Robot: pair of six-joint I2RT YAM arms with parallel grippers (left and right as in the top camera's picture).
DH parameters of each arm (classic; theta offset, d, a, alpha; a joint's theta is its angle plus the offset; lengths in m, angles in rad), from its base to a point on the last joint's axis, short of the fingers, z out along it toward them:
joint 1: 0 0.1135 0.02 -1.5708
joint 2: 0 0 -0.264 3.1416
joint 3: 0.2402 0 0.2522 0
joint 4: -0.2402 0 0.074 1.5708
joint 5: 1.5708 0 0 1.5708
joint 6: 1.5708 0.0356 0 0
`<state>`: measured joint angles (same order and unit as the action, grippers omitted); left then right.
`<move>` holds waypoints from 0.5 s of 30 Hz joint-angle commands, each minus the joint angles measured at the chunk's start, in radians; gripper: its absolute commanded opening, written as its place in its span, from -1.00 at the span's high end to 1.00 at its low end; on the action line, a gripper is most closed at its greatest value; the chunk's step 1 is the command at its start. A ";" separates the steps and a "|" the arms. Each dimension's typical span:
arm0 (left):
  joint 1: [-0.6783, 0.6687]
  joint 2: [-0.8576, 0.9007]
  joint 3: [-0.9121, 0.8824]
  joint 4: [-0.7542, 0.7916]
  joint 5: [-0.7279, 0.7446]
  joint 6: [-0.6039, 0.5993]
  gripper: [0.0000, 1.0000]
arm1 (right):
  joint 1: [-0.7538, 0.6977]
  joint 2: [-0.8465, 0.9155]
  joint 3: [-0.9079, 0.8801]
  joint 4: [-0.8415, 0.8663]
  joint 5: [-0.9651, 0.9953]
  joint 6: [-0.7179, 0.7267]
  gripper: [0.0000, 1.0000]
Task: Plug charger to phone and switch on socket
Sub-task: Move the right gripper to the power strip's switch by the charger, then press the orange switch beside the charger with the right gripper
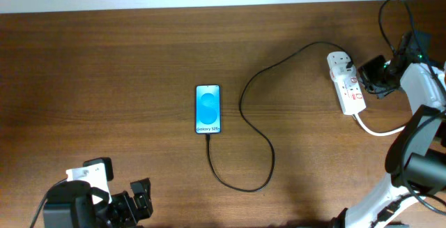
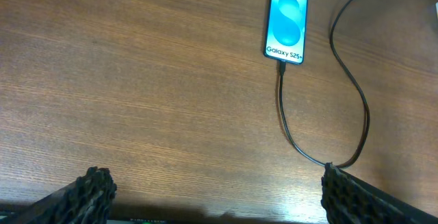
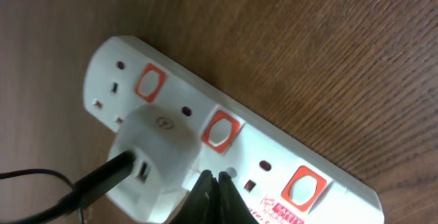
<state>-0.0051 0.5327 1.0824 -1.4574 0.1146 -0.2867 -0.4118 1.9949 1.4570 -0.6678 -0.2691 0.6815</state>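
The phone (image 1: 208, 109) lies mid-table, blue screen lit, with the black charger cable (image 1: 258, 123) plugged into its lower end; it also shows in the left wrist view (image 2: 286, 21). The cable loops right to a white adapter (image 3: 154, 155) seated in the white socket strip (image 1: 346, 83). My right gripper (image 3: 213, 177) is shut and empty, its tips just over the strip (image 3: 274, 155) beside the adapter, near the middle red switch (image 3: 220, 129). My left gripper (image 2: 215, 196) is open and empty at the near left table edge.
The strip's thick white cord (image 1: 380, 129) runs off toward the right arm. Black arm cables (image 1: 397, 19) hang at the far right. The charger cable's loop (image 2: 342, 114) lies well to the right of my left gripper.
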 commanded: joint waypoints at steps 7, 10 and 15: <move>-0.001 -0.003 -0.001 0.001 -0.011 0.012 -0.99 | -0.006 0.061 0.020 0.045 0.012 0.004 0.92; -0.001 -0.003 -0.001 0.001 -0.011 0.012 -0.99 | 0.003 0.061 0.020 0.061 0.012 0.004 0.91; -0.001 -0.003 -0.001 0.001 -0.011 0.012 -0.99 | 0.021 0.065 0.020 0.081 0.020 -0.024 0.92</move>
<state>-0.0051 0.5327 1.0824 -1.4578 0.1146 -0.2867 -0.3992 2.0422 1.4570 -0.5949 -0.2657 0.6804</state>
